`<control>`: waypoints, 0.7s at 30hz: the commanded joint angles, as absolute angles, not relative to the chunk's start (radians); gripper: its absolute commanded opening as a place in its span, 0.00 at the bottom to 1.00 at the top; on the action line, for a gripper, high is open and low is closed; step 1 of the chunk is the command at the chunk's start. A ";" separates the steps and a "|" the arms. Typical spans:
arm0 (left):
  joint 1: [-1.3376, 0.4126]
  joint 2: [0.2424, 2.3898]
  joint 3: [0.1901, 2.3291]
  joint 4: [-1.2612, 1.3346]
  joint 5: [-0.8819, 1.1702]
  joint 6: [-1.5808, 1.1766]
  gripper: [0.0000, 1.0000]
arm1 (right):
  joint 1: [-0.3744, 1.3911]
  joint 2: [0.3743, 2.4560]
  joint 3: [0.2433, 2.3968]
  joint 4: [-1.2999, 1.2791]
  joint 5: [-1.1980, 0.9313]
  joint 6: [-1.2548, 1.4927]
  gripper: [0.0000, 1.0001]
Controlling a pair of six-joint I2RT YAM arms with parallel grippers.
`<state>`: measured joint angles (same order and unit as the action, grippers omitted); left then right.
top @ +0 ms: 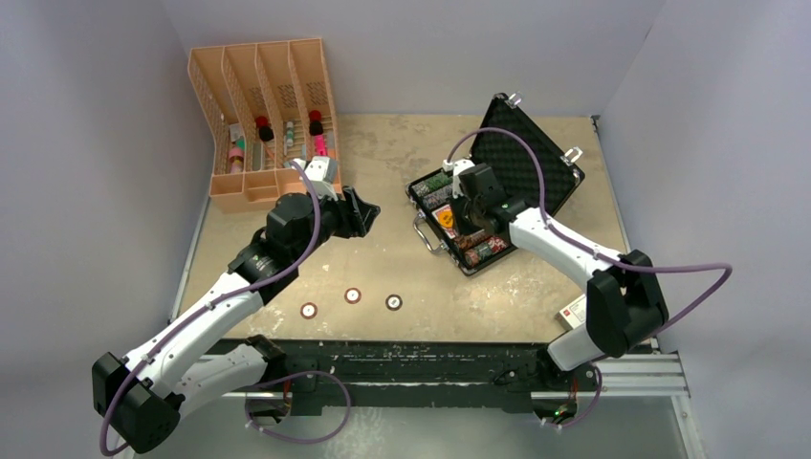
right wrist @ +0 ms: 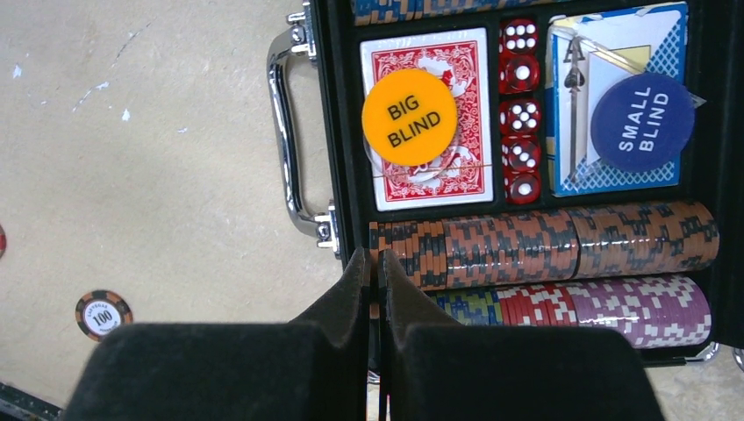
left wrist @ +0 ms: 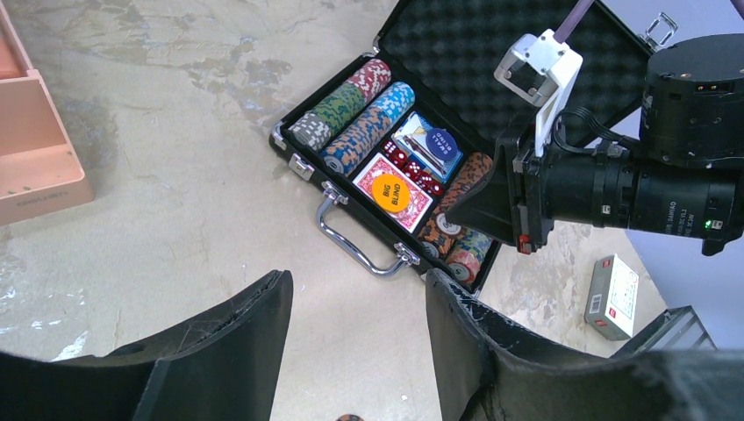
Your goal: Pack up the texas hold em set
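Note:
The black briefcase [top: 524, 153] lies open at the right of the table, with a foam lid and rows of coloured chips. In the right wrist view I see its silver handle [right wrist: 285, 132], the red-backed deck [right wrist: 425, 132] under an orange BIG BLIND disc, red dice and a blue deck. My right gripper [right wrist: 373, 259] is shut on an orange chip held edge-on at the left end of the orange chip row [right wrist: 544, 241]. My left gripper [left wrist: 357, 279] is open and empty above bare table, left of the case [left wrist: 351, 241]. Three loose chips [top: 352, 295] lie near the front edge.
The orange four-slot rack [top: 263, 115] with bottles stands at the back left, and its corner shows in the left wrist view [left wrist: 35, 167]. A small white box [top: 572, 313] lies by the right arm's base. One loose "100" chip [right wrist: 103, 313] lies left of the case.

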<state>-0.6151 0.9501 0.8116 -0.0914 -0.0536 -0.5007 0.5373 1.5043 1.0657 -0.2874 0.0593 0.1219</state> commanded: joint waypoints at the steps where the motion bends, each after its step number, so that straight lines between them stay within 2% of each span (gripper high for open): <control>1: -0.609 0.936 0.821 -0.042 -0.058 -0.479 0.56 | 0.537 1.520 1.086 -0.285 0.025 0.097 0.00; 18: -0.608 0.937 0.819 -0.038 -0.056 -0.480 0.56 | 0.546 1.626 1.132 -0.389 0.038 0.065 0.00; 20: -0.609 0.937 0.819 -0.038 -0.056 -0.480 0.56 | 0.558 1.642 1.143 -0.415 0.056 0.059 0.03; 21: -0.609 0.936 0.819 -0.039 -0.057 -0.480 0.56 | 0.565 1.648 1.147 -0.426 0.065 0.057 0.08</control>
<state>-0.6151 0.9501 0.8116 -0.0914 -0.0536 -0.5007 0.5434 1.6333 1.0939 -0.3618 0.0364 0.0883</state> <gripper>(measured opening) 0.563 0.025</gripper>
